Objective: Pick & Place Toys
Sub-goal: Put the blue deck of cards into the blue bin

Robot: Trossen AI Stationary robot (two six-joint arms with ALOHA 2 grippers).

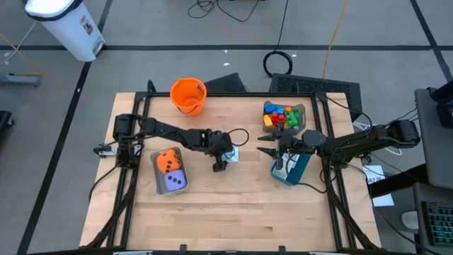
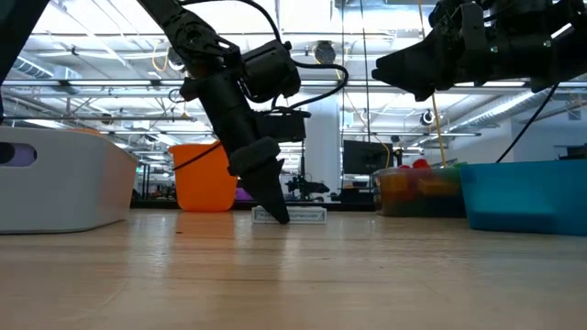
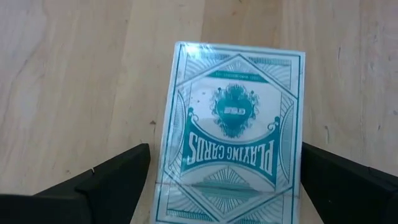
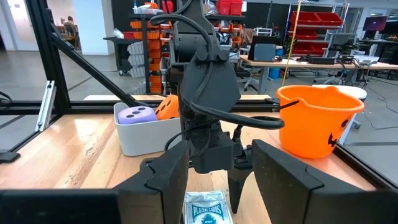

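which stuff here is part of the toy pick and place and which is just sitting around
Job in hand: playing cards pack between the open left gripper fingers; dice in the grey bin; blocks; right gripper raised.
Lying about: orange bucket, teal bin.

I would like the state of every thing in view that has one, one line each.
left gripper: open, fingers either side of the card pack
card pack: flat on the table, label up
right gripper: raised over the teal bin, empty
grey bin: holds two dice
orange bucket: upright
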